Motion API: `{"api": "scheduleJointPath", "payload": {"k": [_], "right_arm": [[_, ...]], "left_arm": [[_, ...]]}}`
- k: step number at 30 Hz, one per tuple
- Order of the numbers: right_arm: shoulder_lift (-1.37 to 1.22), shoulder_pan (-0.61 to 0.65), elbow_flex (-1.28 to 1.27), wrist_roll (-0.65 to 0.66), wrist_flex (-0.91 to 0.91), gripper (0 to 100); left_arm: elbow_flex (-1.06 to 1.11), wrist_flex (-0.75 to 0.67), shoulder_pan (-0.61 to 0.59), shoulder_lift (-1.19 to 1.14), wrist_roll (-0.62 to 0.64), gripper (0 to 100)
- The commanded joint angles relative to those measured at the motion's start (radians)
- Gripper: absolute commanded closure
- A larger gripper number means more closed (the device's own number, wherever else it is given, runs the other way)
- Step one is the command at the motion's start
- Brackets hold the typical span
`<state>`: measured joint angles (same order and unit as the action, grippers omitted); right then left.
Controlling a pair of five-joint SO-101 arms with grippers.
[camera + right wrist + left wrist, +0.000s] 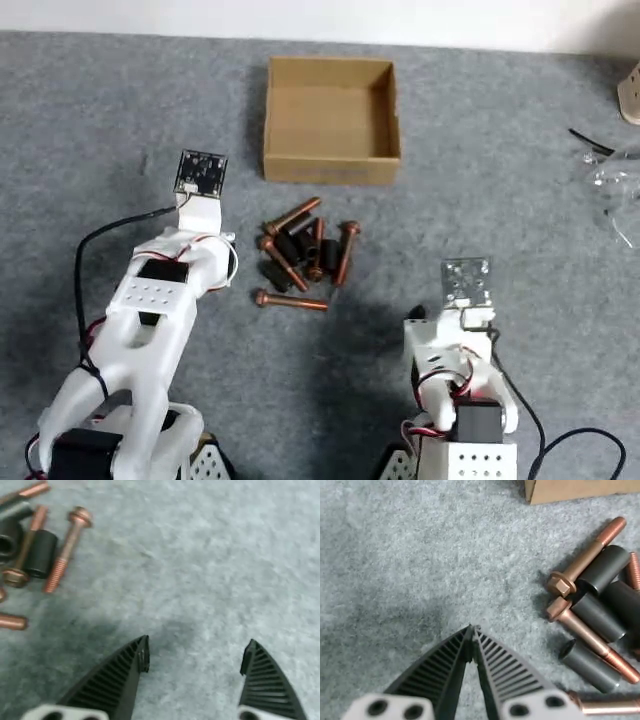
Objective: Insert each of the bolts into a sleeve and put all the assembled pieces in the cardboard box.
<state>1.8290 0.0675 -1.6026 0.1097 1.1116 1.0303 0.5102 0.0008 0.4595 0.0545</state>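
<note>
**Left claw clenched, right claw spread, parts loose in front of the box**

In the left wrist view we see the left claw (472, 631) clenched tip to tip with nothing between its ribbed fingers (442, 667), hanging over bare grey worktop (410, 555). Near it lie copper-coloured bolts (585, 555) mixed with black sleeves (600, 615). This view gives us the hex heads and threads, and one sleeve's open end. A corner of the cardboard box (570, 490) sits just beyond the parts.

In the right wrist view the right claw (196, 652) stands released, its two fingers well apart over plain worktop and gripping nothing. Some bolts and sleeves lie off to one side of it.

The high view adds the whole layout. The box stands open-topped at the far middle of the worktop, with its brown floor showing. The pile lies on the worktop between the box and the arms. One lone bolt (290, 299) lies apart on the pile's near side. The left arm (150, 300) is beside the pile; the right arm (460, 350) sits further back. At the far right edge lies a clear plastic piece (610, 175).
</note>
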Motion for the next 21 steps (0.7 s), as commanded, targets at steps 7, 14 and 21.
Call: {"api": "scheduleJointPath", "payload": {"k": [7, 14, 21], "right_arm": [[-0.002, 0.022, 0.051, -0.012, -0.027, 72.0], [-0.280, 0.042, 0.188, -0.040, -0.035, 72.0], [-0.768, 0.139, 0.441, -0.135, -0.145, 72.0]], "left_arm": [[-0.008, -0.017, 0.007, 0.004, 0.006, 99], [-0.008, -0.017, 0.005, 0.004, 0.006, 99], [-0.008, -0.015, -0.050, 0.004, 0.009, 99]]}}
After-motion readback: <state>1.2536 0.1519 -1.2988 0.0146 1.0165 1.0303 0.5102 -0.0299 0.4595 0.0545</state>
